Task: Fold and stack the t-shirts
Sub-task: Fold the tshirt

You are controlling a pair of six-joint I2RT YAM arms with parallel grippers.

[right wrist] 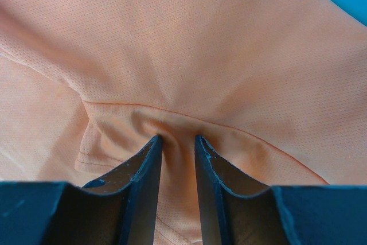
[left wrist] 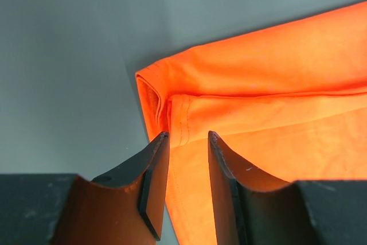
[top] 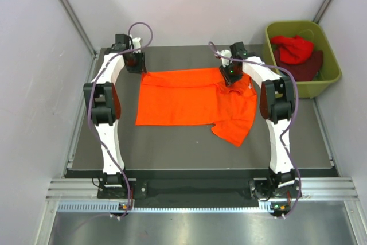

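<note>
The orange t-shirt (top: 189, 98) lies spread across the middle of the dark table (top: 172, 153). Its far edge runs left to right, a little short of the table's far edge. Its near right part bunches into a loose flap that points toward the near side. A broad strip of bare table is open between the shirt's near edge and the arm bases. Narrower strips lie to its left and right, each crossed by an arm. Pale walls close in on the left and far sides. Both arms reach away from their bases with elbows raised and wrists bent down onto the shirt's far edge. The left gripper (top: 135, 64) is at the far left corner. In its wrist view the left gripper (left wrist: 186, 136) stands narrowly parted over the hemmed, doubled corner, and whether it pinches the cloth cannot be told. The right gripper (right wrist: 178, 139) stands part open over a puckered ridge of the shirt by a seam, near the far right. Off the table's far right corner, an olive tub (top: 330, 76) holds a red t-shirt (top: 295, 49) on a maroon t-shirt (top: 309, 68). A small pale mark (top: 250, 88) on the orange cloth is too small to read.
</note>
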